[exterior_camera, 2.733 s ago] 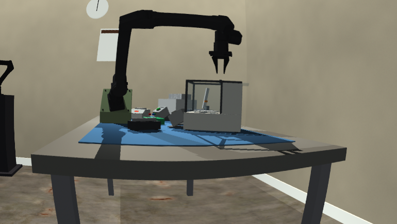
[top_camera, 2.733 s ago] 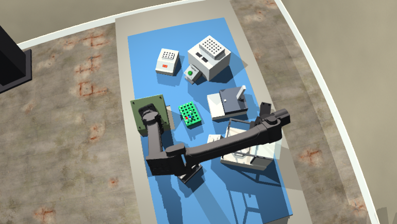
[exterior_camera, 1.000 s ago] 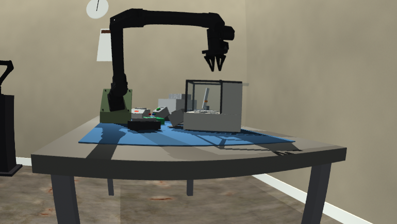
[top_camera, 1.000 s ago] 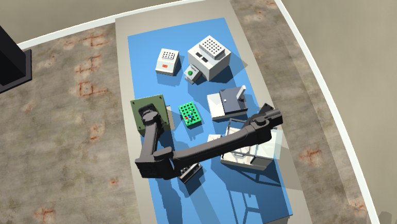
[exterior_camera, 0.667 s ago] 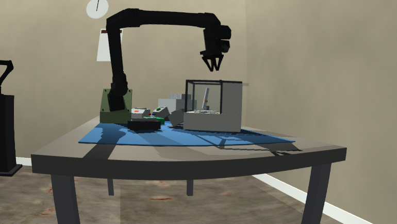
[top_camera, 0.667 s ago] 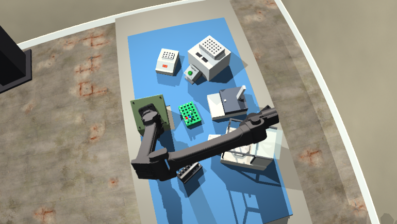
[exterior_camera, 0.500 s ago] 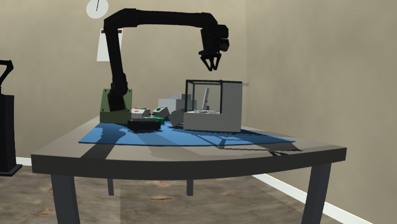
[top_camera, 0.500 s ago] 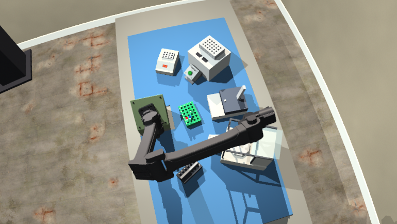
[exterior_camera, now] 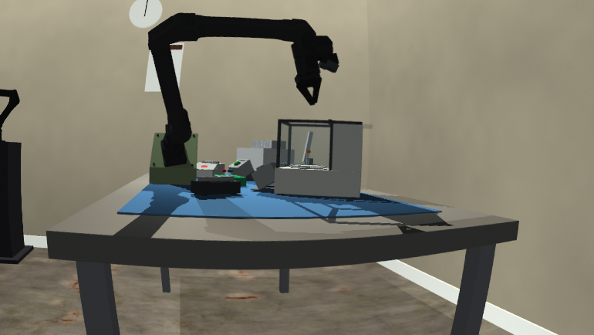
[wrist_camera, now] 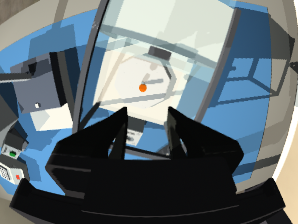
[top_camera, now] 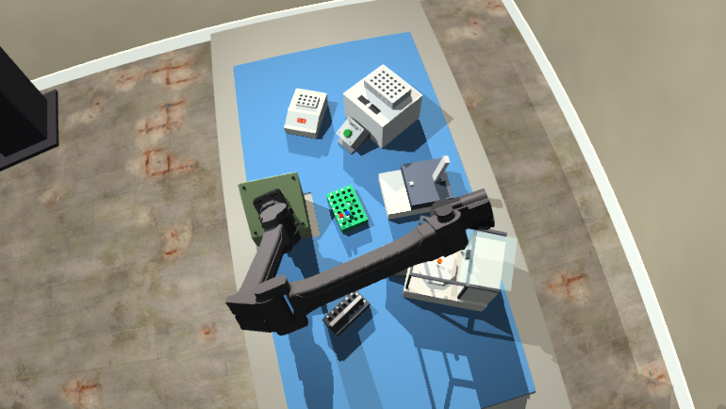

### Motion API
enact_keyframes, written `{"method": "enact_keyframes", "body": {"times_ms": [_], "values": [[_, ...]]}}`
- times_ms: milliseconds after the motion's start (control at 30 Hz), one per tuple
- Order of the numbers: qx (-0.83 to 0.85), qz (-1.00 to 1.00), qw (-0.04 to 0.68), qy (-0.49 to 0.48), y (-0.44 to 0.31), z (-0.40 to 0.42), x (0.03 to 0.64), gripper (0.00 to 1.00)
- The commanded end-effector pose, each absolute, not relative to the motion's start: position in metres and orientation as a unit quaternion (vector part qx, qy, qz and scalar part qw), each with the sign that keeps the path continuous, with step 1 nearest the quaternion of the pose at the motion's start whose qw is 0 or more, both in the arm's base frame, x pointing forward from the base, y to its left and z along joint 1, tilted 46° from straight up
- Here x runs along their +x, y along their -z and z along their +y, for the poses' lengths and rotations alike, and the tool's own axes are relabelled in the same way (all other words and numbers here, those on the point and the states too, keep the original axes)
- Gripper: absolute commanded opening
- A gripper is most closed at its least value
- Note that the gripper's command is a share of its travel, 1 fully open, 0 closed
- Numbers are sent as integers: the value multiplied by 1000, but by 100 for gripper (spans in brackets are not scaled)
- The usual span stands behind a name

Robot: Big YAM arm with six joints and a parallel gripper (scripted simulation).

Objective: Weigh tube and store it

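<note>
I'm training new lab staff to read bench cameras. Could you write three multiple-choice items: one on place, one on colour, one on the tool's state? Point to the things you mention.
1. Where is tube A (top_camera: 439, 261) (exterior_camera: 308, 151) (wrist_camera: 143, 87)?
a) dry block
b) balance (top_camera: 442, 301) (exterior_camera: 318, 182) (wrist_camera: 155, 114)
c) magnet block

2. What colour is the tube rack (top_camera: 361, 223) (exterior_camera: 239, 178)?
a) green
b) yellow
c) purple

3. How is the tool (exterior_camera: 312, 103) (wrist_camera: 147, 112)?
a) shut on a tube
b) shut, nothing held
c) partly open, nothing held

1 b: the orange cap shows inside the glass box.
2 a: its top is green.
3 c: the wrist view shows a bare gap between the fingers.
</note>
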State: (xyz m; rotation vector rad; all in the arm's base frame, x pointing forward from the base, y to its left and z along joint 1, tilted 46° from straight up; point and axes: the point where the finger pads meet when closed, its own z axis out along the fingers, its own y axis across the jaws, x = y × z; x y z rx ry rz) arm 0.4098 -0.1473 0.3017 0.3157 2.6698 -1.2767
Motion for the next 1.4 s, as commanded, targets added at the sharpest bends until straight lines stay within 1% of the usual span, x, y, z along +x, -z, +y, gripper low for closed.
{"method": "enact_keyframes", "body": {"times_ms": [0,100,233,1367], "values": [[176,879,123,427,-305,-136,400,36],[215,866,145,428,-301,-136,402,36],[246,855,151,430,-295,-146,404,36],[243,857,147,430,-295,-146,402,36]]}}
